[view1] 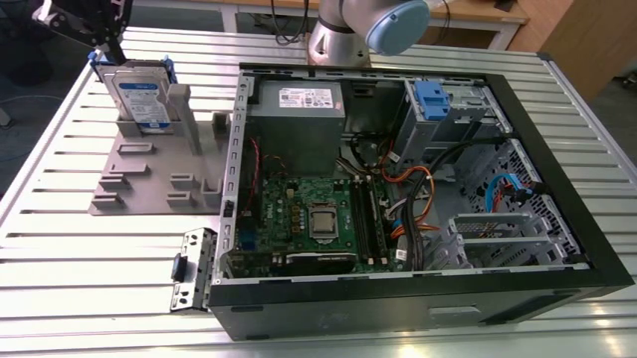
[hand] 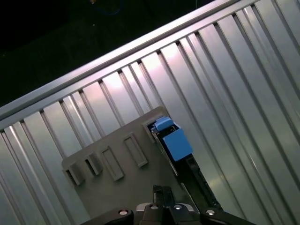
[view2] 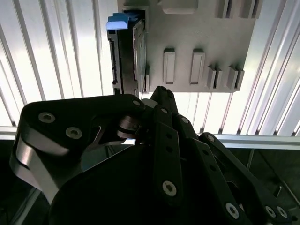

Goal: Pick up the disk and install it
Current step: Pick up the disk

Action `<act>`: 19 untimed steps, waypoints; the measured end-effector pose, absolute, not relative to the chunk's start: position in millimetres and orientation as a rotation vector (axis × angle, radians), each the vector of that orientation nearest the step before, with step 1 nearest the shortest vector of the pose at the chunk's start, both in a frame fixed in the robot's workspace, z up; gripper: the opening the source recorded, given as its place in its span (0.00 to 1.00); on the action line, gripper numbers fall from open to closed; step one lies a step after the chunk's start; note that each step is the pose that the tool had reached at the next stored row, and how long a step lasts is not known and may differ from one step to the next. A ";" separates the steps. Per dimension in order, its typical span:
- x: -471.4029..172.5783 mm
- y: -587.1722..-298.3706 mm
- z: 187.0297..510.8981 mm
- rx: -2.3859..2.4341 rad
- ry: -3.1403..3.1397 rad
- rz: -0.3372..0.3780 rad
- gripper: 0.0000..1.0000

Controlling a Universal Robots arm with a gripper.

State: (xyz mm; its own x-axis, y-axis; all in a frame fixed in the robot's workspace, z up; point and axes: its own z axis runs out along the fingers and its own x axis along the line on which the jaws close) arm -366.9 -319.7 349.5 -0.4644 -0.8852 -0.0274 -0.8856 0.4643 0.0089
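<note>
Far out at ten o'clock in the exterior view, we see the dark gripper [view1: 112, 52] hanging tip-down just above the disk [view1: 139, 97]. The gripper is closed, but we cannot tell whether it touches the blue carrier. The disk stands on edge in a slot at the twelve o'clock end of the grey stand [view1: 139, 179], which lies flat on the slatted table [view1: 60, 283]. In both wrist views the gripper [view2: 157, 93] [hand: 161, 192] points toward the slotted disk [view2: 129, 56] [hand: 173, 140]. At three o'clock of the stand lies the open computer case [view1: 557, 149], holding a grey power supply [view1: 295, 123], a green motherboard [view1: 309, 216] and a blue bracket [view1: 430, 97].
</note>
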 end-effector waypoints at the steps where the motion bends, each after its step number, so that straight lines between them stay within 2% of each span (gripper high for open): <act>1: -366.9 -319.7 349.5 -1.628 2.664 0.034 0.10; 19: -366.9 -319.7 349.5 -1.851 2.517 0.037 0.10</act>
